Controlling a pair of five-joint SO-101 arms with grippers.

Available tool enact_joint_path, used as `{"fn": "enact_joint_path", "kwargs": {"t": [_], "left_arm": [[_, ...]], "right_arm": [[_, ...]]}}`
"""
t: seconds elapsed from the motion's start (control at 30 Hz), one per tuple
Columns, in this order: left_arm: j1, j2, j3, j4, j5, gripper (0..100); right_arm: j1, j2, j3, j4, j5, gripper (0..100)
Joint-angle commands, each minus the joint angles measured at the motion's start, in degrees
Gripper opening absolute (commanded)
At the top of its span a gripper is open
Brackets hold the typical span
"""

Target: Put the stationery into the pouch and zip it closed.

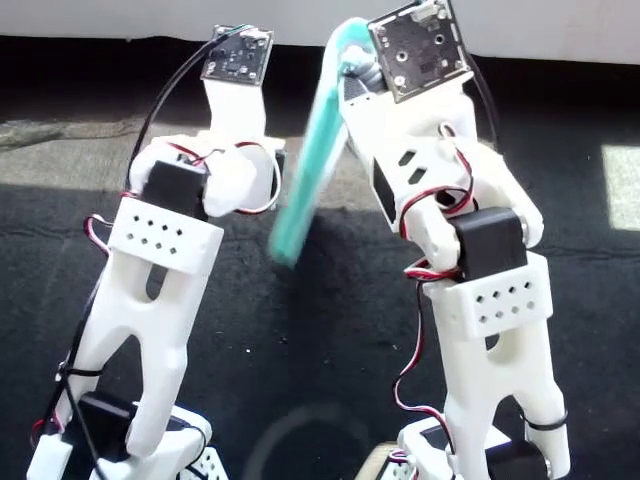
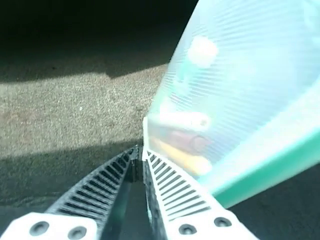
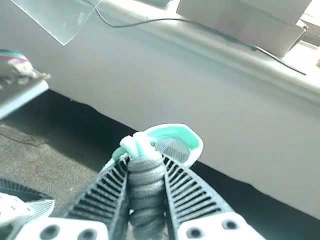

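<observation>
Teal pouch [image 1: 310, 170] hangs in the air between your arms, stationery [image 2: 180, 145] inside. Take its edge firmly with the left gripper [image 2: 139, 152], fingers now shut and empty beside it, and pull straight with the right gripper [image 3: 145, 160], clamped on the top end, without twisting.

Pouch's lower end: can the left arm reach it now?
Probably yes: the pouch hangs from the right gripper, its lower corner right beside the left gripper, nothing between. That gripper is shut, so it must open first.
</observation>
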Motion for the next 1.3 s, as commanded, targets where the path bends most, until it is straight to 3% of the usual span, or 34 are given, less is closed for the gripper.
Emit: {"fn": "enact_joint_path", "kwargs": {"t": [0.0, 0.13, 0.3, 0.87, 1.27], "left_arm": [[0.66, -2.51, -0.04, -3.87, 0.53, 2], [2.07, -2.77, 0.22, -3.69, 0.53, 3], [4.79, -2.86, 0.31, -1.85, 0.53, 16], [9.63, -12.44, -0.92, 2.29, 0.53, 17], [10.95, -12.44, 9.54, -16.88, 0.44, 17]], "right_arm": [[0.75, -0.13, -4.00, -0.04, 0.70, 0.6], [0.75, -0.04, 0.22, -0.31, 0.70, 0.6], [0.84, -0.04, 4.97, -0.31, 0.70, 0.6], [1.01, 6.81, -1.01, -0.13, 0.62, 0.6], [2.86, 6.90, -4.35, 3.03, 0.70, 0.6]]}}
